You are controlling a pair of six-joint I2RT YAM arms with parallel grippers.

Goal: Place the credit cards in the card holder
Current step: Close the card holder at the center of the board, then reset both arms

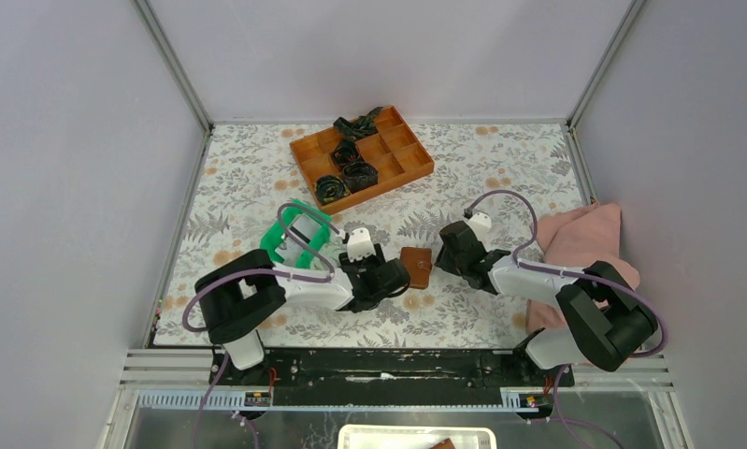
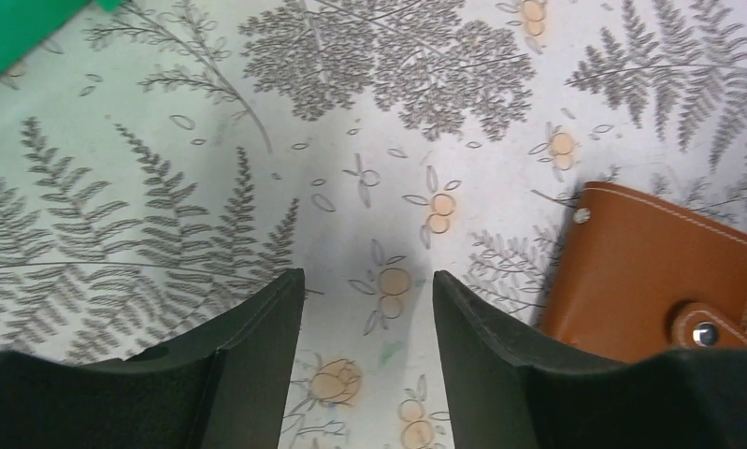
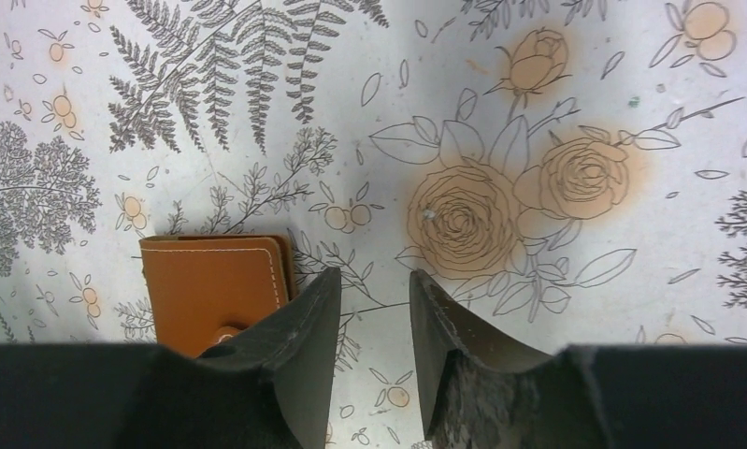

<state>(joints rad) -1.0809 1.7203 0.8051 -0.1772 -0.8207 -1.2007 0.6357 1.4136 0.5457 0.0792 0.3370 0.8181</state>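
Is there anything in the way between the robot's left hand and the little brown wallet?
Nothing visible is in the way. The open left hand sits right beside the card holder, with only bare flowery tablecloth between them.

**Enclosure and work surface**

Back wall point(image 1: 388, 47), left wall point(image 1: 61, 168), right wall point(image 1: 696, 122): plain pale lilac-grey panels.
Left post point(image 1: 173, 65), right post point(image 1: 605, 61): slim silver metal, one at each rear corner.
Surface point(image 1: 500, 173): white covering printed with grey ferns, leaves and orange roses.
Rail point(image 1: 379, 365): black, along the near edge, with ribbed silver metal beside it.
Light: even, with soft shadows.
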